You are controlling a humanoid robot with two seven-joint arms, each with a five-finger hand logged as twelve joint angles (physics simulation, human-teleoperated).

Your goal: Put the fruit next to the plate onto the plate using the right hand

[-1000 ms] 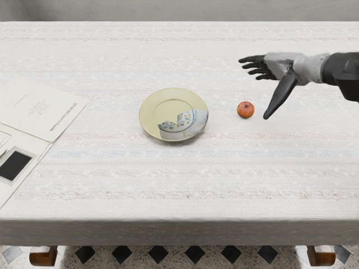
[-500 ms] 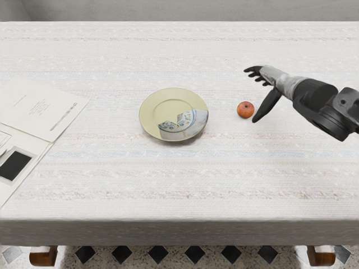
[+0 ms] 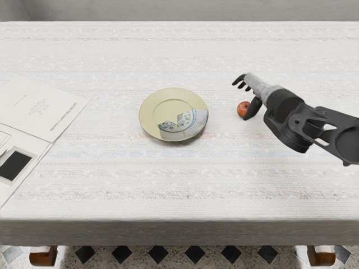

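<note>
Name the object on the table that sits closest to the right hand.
The small red round fruit, just beside the right hand. The shiny pale-yellow plate lies farther left; the white papers lie farthest left.

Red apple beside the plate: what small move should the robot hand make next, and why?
Probably close the right robot hand around the red apple. The hand is open, its thumb at the apple's right side and fingers spread beyond it, so nothing grips it yet; the apple lies on the table, right of the plate.
</note>
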